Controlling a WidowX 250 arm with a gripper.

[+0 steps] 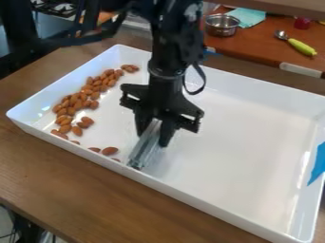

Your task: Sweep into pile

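I pinch a shiny grey sweeping tool (145,146) in my pincer (154,134), its lower end down by the white tray's (244,152) near wall. The almonds (77,101) lie left of it, mostly banded along the left wall, a few nearer the tool.

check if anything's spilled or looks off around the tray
Nothing has visibly spilled: the almonds lie inside the white tray. Only mildly odd, a few strays by its near wall sit apart from the main band, towards the gripper.

brown almonds (83,97); loose band, tray (241,142) left; silvery tool (145,146); tilted, tray front
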